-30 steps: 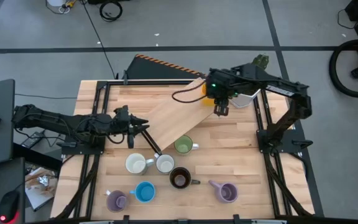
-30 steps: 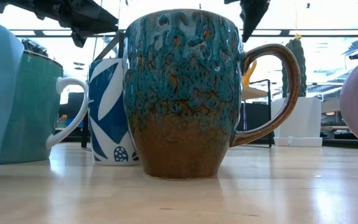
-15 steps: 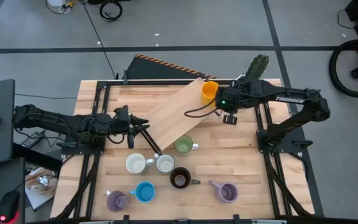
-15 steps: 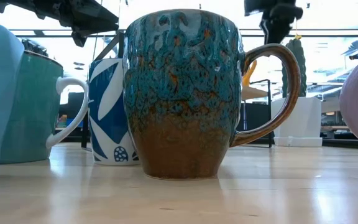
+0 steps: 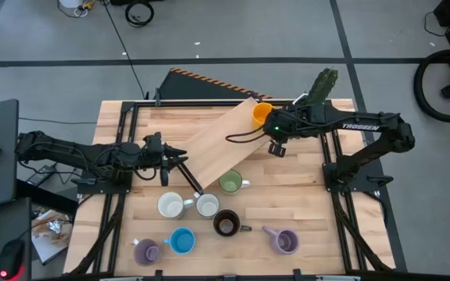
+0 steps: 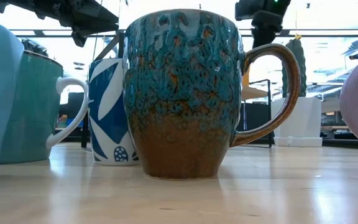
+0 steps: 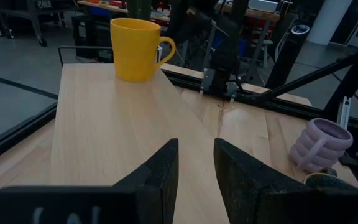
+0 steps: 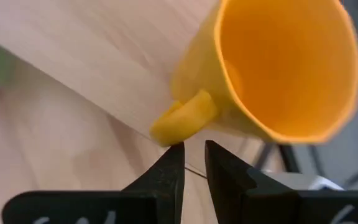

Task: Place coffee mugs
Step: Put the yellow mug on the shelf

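An orange mug stands upright on the far end of a long wooden board that lies slantwise, raised above the table. My right gripper hovers just near-side of the mug, its fingers almost together with nothing between them; the mug's handle lies just beyond the tips. My left gripper is at the board's near end, looking along it toward the mug. Several more mugs stand on the table's near half: green, two white, dark brown, blue, two purple. My left gripper is over the board's near end, its fingers coming level from the table's left and pointing along the board. The fingers themselves are clear of the board. The board stays level, raised off the table, with the orange mug on its far end.
A white pot with a green cactus stands at the far right, close behind my right arm. Black frame rails run along both sides of the table. Bare wood lies on the right between the board and the purple mug.
My right gripper stood over the orange mug; it has come off it toward the table's right and near side, then back a little left. The mug stays upright on the board's far end and now shows fully from above.
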